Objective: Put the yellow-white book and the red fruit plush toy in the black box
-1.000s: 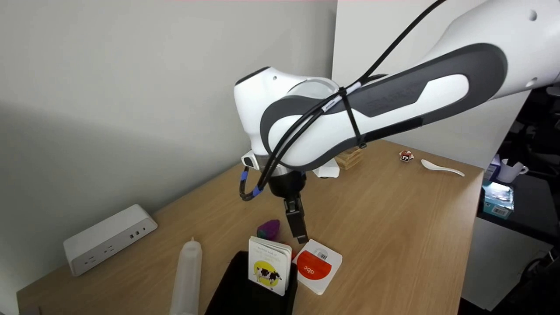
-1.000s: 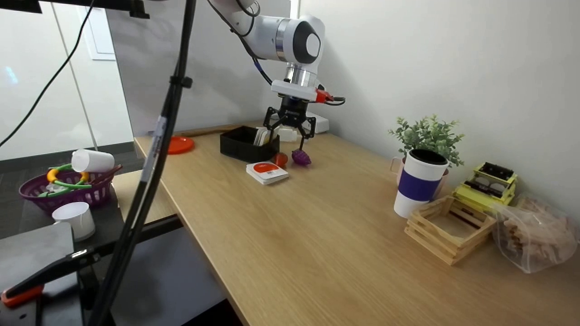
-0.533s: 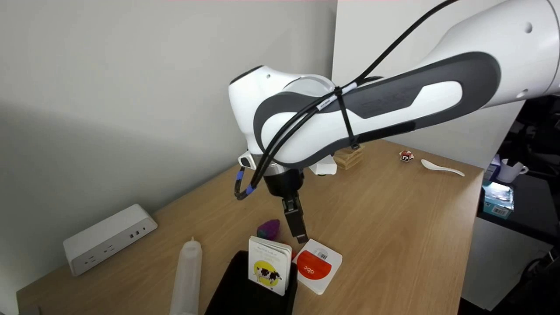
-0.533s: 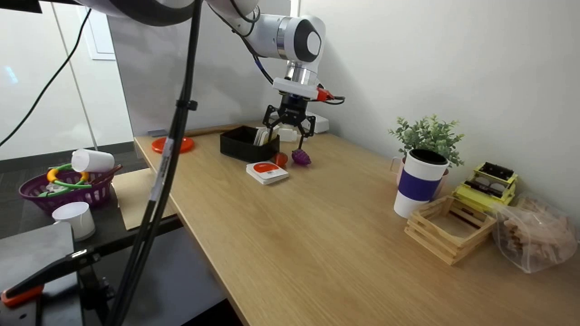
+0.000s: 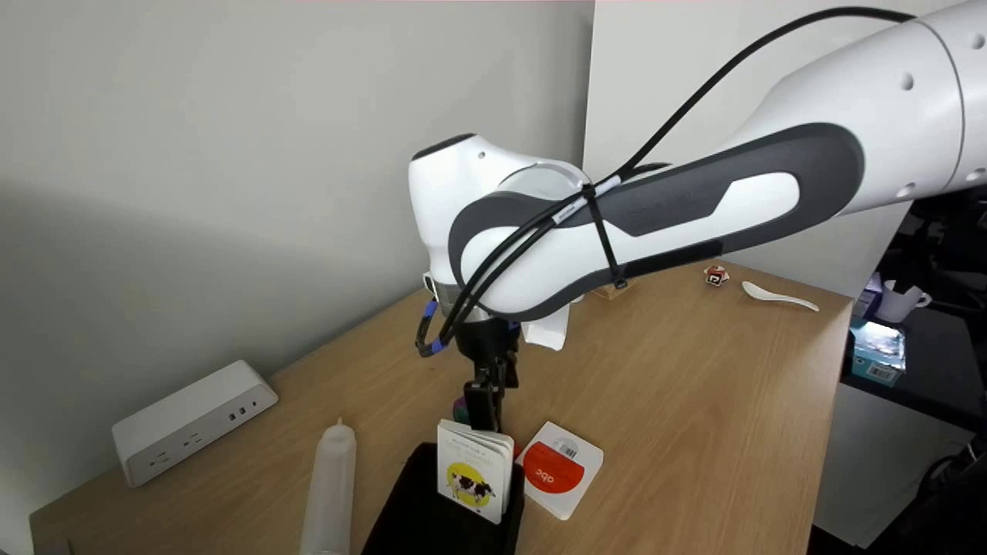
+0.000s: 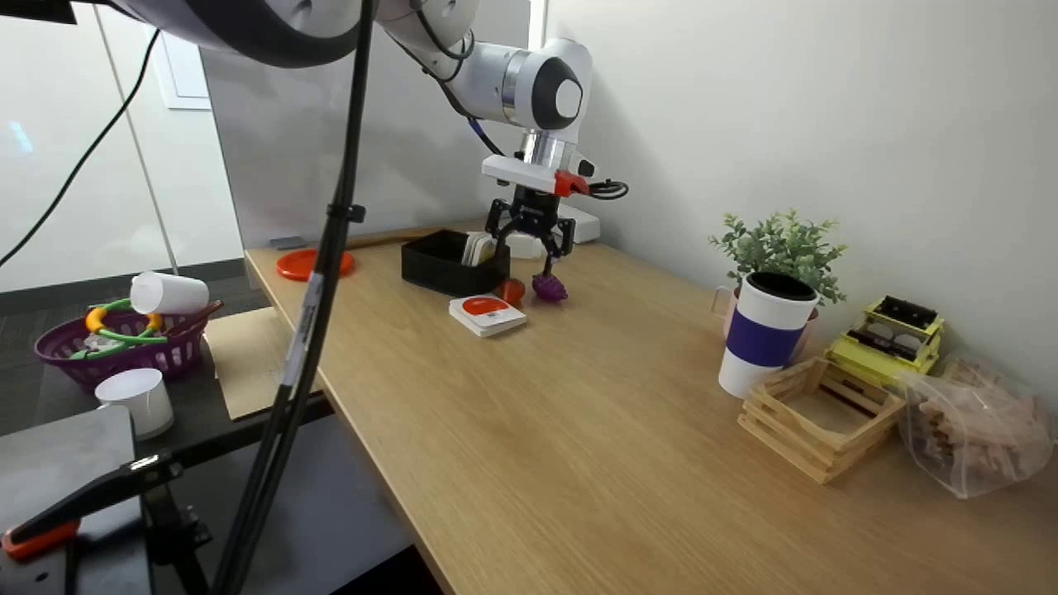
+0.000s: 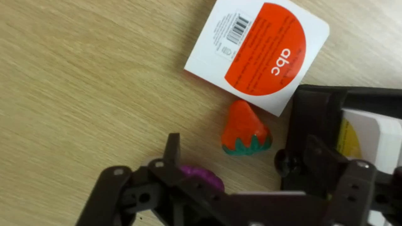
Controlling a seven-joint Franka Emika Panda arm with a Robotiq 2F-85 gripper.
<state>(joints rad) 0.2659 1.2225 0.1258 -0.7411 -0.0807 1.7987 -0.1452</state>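
Worktop: wood-grain surf. Robot arm: extends over worktop, wrist pointing down. Black box: open-topped, on worktop. Gripper: jaws spread wide, pos. low at box end; one finger overlaps box wall in wrist view. Yellow-white book: inside box, on edge, tilted, at end nearest gripper, top projecting above rim. White book w/ red-orange disc: flat on worktop, just beside box. Purple toy: on worktop, partly behind gripper in wrist view. Red fruit plush toy: on worktop, outside box, near the disc; seen btwn fingertips in wrist view.
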